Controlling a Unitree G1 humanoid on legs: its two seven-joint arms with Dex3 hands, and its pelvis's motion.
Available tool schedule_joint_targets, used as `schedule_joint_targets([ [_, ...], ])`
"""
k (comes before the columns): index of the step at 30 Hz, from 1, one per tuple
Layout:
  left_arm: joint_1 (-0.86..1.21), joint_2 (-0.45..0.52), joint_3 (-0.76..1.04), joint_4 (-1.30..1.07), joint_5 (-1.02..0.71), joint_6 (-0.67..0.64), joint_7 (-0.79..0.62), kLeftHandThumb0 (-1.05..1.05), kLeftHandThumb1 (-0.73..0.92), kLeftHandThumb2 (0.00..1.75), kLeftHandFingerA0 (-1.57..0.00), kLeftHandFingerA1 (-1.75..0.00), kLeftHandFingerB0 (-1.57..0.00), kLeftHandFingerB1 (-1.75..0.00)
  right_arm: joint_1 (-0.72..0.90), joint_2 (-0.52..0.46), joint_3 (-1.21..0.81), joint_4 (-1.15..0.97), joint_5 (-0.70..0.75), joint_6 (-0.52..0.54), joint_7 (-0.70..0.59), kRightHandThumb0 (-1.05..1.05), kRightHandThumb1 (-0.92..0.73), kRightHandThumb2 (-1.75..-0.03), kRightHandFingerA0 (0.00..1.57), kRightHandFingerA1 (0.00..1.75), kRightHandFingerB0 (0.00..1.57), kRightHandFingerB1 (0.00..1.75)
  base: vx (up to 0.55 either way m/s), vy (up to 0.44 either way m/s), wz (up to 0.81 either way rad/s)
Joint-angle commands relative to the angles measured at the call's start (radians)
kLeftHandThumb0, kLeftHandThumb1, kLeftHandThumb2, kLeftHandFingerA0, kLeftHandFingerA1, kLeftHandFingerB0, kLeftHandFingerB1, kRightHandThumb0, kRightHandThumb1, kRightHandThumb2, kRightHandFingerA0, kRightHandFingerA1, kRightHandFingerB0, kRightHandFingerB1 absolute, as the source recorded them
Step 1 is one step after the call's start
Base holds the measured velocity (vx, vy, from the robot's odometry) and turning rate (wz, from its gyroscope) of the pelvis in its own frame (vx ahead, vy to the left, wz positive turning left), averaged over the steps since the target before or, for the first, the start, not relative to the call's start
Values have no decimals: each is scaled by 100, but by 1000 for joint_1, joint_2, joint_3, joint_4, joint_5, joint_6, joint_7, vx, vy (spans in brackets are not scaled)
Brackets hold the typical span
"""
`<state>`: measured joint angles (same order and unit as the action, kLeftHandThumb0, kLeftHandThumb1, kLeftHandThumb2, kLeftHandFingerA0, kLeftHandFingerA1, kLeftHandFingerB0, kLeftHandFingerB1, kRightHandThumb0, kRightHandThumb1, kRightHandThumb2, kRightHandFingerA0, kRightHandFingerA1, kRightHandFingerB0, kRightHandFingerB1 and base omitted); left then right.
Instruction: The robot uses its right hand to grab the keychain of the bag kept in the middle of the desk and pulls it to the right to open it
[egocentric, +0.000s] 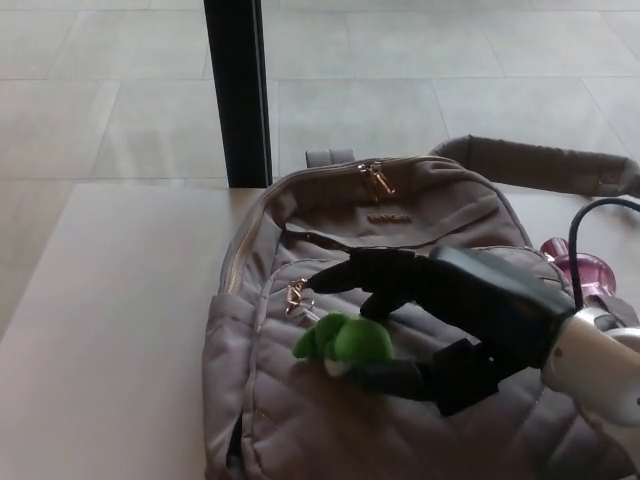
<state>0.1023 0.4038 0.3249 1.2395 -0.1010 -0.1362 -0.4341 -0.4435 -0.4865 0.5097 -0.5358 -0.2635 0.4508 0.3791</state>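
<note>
Your right hand (420, 320) is cupping the fuzzy green keychain (345, 343), fingers not yet closed, which is hanging from the gold zipper (296, 294) of the grey quilted bag (300, 420).

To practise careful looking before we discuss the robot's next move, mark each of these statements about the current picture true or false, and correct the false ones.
1. The green plush keychain hangs from the front pocket's zipper pull. True.
2. The right hand reaches in from picture left. False: it comes from the right.
3. The grey backpack stands upright. False: it lies flat on the desk.
4. A black post stands behind the backpack. True.
5. The left hand grips the strap. False: no left hand shows.
</note>
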Motion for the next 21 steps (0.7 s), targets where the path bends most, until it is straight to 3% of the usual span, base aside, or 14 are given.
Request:
schedule_joint_targets([
  [1, 2, 23, -7, 11, -1, -21, -11, -50, 72, 61, -54, -51, -38, -38, 25, 5, 8, -36, -91, -41, 0, -95, -90, -67, 53, 62, 35, 39, 0, 0, 0],
  [2, -3, 20, 0, 16, -10, -8, -6, -53, 57, 90, -49, -61, -32, -51, 35, -6, 3, -39, -107, -63, -2, -96, -69, -91, 55, 68, 31, 46, 0, 0, 0],
  [4, -2, 22, -4, 15, -5, -23, -16, -55, 57, 90, -48, -61, -32, -51, 42, -9, -6, -33, -127, -73, -4, -90, -69, -109, 56, 70, 32, 50, 0, 0, 0],
  [6, -3, 18, 0, 15, -11, -17, -18, -53, 56, 89, -49, -62, -33, -51, 52, -21, -12, -23, -156, -96, -11, -89, -85, -66, 64, 68, 36, 39, 0, 0, 0],
  [8, -11, 17, 8, 23, -16, -1, -13, -49, 70, 61, -56, -52, -41, -39, 64, -24, -23, -14, -165, -105, -10, -88, -83, -65, 66, 71, 37, 39, 0, 0, 0],
  [11, -20, 17, 17, 40, -23, 9, -24, -48, 69, 60, -53, -51, -40, -39, 78, -30, -30, 8, -189, -131, -15, -88, -82, -65, 72, 84, 38, 40, 0, 0, 0],
  [12, -21, 16, 17, 41, -19, 11, -16, -53, 55, 89, -49, -62, -34, -51, 83, -29, -32, 16, -195, -142, -18, -87, -82, -65, 73, 81, 39, 40, 0, 0, 0],
  [13, -18, 17, 6, 47, -4, -12, -10, -51, 69, 60, -57, -51, -43, -39, 82, -27, -28, 19, -212, -140, -17, -87, -81, -65, 73, 80, 39, 40, 0, 0, 0],
  [14, -20, 17, 12, 45, -12, -1, -21, -52, 56, 89, -50, -62, -35, -52, 86, -24, -28, 28, -220, -154, -27, -87, -80, -64, 75, 78, 41, 40, 0, 0, 0],
  [16, -21, 13, 8, 44, -9, -2, -14, -52, 56, 88, -52, -62, -37, -52, 94, -19, -32, 26, -238, -160, -34, -85, -78, -64, 77, 84, 41, 40, 0, 0, 0],
  [17, -13, 15, -3, 39, 2, -25, -20, -51, 70, 61, -57, -52, -42, -39, 94, -16, -29, 32, -248, -165, -37, -83, -76, -64, 78, 94, 41, 40, 0, 0, 0],
  [18, -9, 15, -6, 37, 5, -35, -21, -54, 56, 90, -50, -61, -35, -51, 94, -9, -27, 38, -255, -170, -40, -83, -76, -64, 77, 99, 42, 41, 0, 0, 0],
  [19, -10, 15, -6, 40, 2, -32, -21, -51, 69, 61, -56, -51, -42, -39, 94, 1, -26, 38, -258, -161, -37, -82, -75, -63, 78, 105, 43, 41, 0, 0, 0],
  [21, -9, 16, -9, 40, 2, -38, -24, -52, 70, 61, -55, -51, -42, -38, 92, 12, -22, 44, -267, -171, -34, -82, -77, -64, 81, 101, 44, 41, 0, 0, 0],
])
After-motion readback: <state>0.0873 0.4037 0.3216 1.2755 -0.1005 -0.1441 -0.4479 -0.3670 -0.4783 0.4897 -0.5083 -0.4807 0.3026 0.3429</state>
